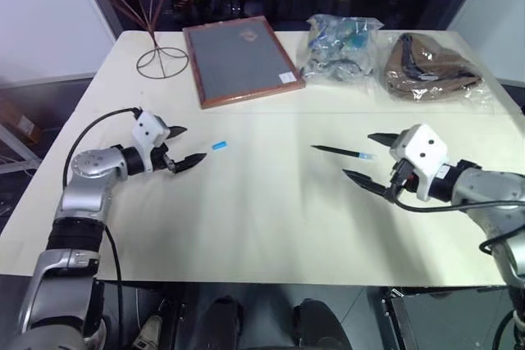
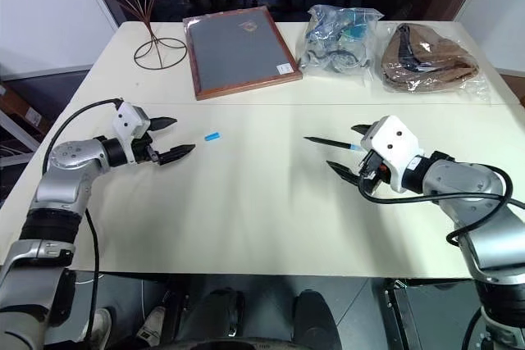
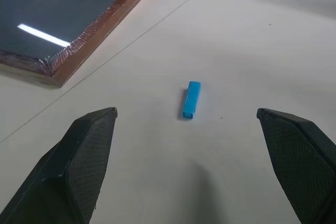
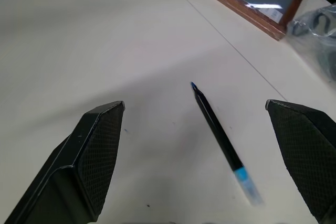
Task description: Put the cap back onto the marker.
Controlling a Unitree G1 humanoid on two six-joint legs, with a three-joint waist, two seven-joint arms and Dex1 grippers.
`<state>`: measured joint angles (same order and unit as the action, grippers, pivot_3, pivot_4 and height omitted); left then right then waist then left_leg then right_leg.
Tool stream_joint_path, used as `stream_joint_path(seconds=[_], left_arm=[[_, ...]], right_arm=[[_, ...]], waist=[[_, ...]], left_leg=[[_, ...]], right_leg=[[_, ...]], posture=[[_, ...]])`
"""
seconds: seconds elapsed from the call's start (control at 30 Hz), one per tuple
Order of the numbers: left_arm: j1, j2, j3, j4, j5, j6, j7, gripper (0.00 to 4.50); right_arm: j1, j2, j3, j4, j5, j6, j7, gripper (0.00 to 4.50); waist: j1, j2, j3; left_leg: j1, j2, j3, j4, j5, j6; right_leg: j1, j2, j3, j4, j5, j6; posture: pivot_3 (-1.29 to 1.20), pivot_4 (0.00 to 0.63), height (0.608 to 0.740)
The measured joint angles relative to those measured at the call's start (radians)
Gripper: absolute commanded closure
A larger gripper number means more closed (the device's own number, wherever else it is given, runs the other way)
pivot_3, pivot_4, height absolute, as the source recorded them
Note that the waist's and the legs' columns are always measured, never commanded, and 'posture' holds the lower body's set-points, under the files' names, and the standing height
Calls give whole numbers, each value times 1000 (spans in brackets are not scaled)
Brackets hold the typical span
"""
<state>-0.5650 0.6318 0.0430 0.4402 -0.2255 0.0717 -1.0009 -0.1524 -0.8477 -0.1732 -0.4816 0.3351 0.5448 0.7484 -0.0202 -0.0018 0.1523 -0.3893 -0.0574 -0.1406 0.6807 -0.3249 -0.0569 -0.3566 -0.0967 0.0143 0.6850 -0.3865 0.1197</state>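
Observation:
The cap (image 1: 219, 146), a tiny light-blue cylinder, lies on the cream table just right of my left gripper (image 1: 182, 147), which is open and empty; the left wrist view has the cap (image 3: 191, 99) a short way ahead between the spread fingers. The marker (image 1: 340, 152), thin and black with a bluish rear end, lies flat near the table's middle right, its tip pointing left. My right gripper (image 1: 367, 157) is open with the marker's bluish end between its fingers, apart from them. In the right wrist view the marker (image 4: 218, 134) lies between the fingertips.
A dark framed board (image 1: 239, 58) lies at the back centre. A wire stand with thin branches (image 1: 161, 61) is at the back left. Two plastic bags, one clear (image 1: 340, 47) and one with brown contents (image 1: 431, 67), sit at the back right.

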Motion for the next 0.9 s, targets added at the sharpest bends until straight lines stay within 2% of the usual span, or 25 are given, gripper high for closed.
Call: stream_joint_path(seconds=[0.37, 0.6, 0.9], left_arm=[[-28, -6, -19, 83, 26, -42, -22, 0], [-158, -42, -68, 327, 97, -178, -57, 0], [-309, -84, -126, 663, 215, -395, -73, 0]], right_arm=[[-4, 4, 1, -1, 1, 8, -9, 36], [30, 9, -3, -18, 3, 27, -32, 36], [114, 47, -66, -159, 21, 98, -111, 36]], waist=[[1, 0, 0], [1, 0, 0], [5, -1, 0]], left_leg=[[0, 0, 0, 0, 0, 0], [0, -3, 0, 1, 0, 0], [-1, -4, -1, 2, 0, 0]], right_leg=[[0, 0, 0, 0, 0, 0], [0, 0, -1, 2, 0, 0], [0, 0, -2, 4, 0, 0]], posture=[[0, 150, 740], [0, 150, 740], [0, 150, 740]])
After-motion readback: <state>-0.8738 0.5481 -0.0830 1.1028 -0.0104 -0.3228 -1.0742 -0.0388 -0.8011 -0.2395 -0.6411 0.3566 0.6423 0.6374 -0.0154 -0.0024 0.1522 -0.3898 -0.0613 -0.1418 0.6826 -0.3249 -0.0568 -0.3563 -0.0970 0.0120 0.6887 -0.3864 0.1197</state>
